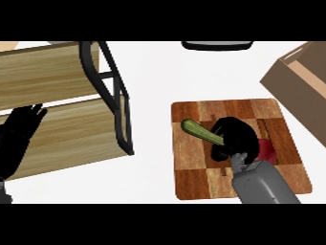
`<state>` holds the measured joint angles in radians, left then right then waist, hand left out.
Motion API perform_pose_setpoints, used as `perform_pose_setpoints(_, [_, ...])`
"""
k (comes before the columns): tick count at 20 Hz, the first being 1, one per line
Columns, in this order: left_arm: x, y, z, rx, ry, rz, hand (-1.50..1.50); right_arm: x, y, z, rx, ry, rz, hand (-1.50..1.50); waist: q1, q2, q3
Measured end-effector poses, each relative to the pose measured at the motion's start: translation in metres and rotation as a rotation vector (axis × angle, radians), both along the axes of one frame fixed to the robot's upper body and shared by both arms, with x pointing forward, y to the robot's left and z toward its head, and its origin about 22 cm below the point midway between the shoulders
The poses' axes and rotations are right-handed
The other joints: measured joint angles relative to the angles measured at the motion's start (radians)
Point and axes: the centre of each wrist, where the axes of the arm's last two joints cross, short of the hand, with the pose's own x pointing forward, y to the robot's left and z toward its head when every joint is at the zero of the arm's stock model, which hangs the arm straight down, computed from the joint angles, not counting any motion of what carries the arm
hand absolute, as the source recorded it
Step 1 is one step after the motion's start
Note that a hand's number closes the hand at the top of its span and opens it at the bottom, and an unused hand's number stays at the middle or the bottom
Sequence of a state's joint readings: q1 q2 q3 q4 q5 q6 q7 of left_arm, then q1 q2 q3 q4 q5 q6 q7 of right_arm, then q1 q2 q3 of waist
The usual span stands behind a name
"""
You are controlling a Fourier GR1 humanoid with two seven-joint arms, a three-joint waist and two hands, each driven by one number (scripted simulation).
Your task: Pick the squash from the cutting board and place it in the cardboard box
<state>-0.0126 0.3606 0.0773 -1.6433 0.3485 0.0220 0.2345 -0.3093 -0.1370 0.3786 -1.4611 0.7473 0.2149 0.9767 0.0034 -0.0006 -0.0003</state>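
A green elongated squash (201, 130) lies tilted on the wooden cutting board (193, 172) in the middle right of the head view. My right hand (234, 136) is over the board with its fingers curled round the squash's lower right end, hiding that end. The cardboard box (313, 86) stands at the far right, apart from the board, its opening facing up and left. My left hand (14, 134) rests open at the left edge with fingers pointing up.
A wooden shelf unit with a black metal frame (112, 95) fills the left side. Something red (267, 150) lies on the board beside my right hand. A dark rounded object (217, 45) sits at the top edge.
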Motion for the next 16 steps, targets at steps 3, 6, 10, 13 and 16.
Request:
perform_pose_setpoints(3, [-0.001,-0.001,0.000,0.003,0.001,0.000,0.00,-0.003,0.004,0.001,-0.008,-0.017,0.017,1.50,-0.001,0.000,0.000])
perform_pose_setpoints(6, [0.001,-0.004,-0.002,-0.002,0.003,0.002,0.00,-0.003,0.003,-0.004,-0.019,-0.028,0.018,1.50,-0.001,0.000,0.000])
perform_pose_setpoints(10, [0.005,-0.007,-0.004,-0.001,-0.005,0.003,0.00,0.007,-0.007,-0.001,-0.035,-0.034,0.087,1.50,0.000,0.001,0.000])
perform_pose_setpoints(13, [0.003,-0.006,0.000,0.001,-0.002,-0.005,0.00,0.020,-0.036,0.006,-0.052,-0.037,0.213,1.50,0.006,0.002,0.001])
perform_pose_setpoints(16, [0.001,-0.006,-0.004,0.003,-0.002,-0.004,0.00,0.032,-0.056,0.007,-0.062,-0.053,0.305,1.50,0.006,0.002,0.001])
